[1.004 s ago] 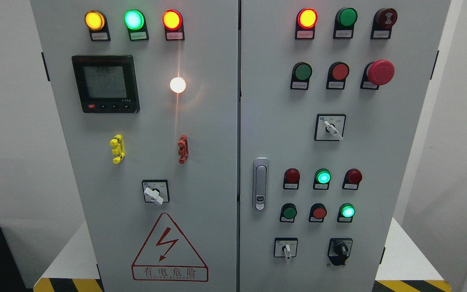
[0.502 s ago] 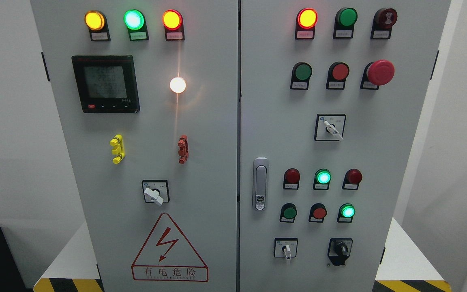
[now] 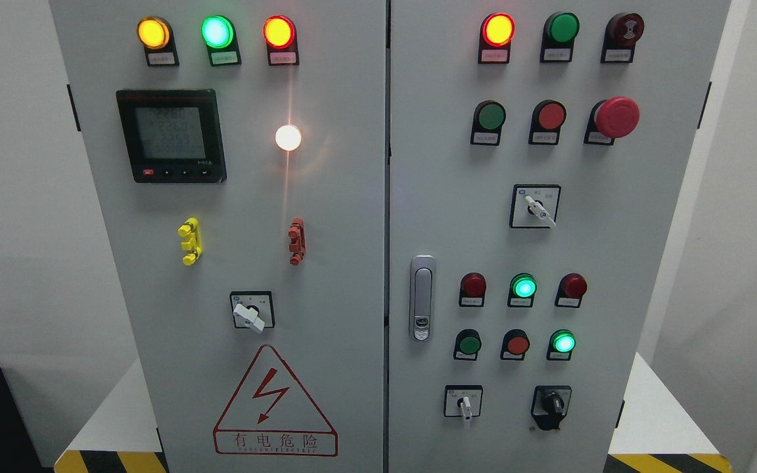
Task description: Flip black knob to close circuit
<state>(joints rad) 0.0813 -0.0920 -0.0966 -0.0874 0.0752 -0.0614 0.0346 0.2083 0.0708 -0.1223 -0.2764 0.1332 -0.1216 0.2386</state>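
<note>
Black rotary knob (image 3: 551, 405) sits low on the cabinet's right door (image 3: 615, 263), right of a white-handled selector (image 3: 464, 402). Probably stiff, detented plastic; pinch its raised grip bar. Neither hand is in view.

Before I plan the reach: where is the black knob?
In the head view, the black knob sits low on the cabinet's right door, right of a white-handled switch, below a lit green light.

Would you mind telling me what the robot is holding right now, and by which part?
Nothing: neither hand is in view, and the black knob sits untouched.
</note>
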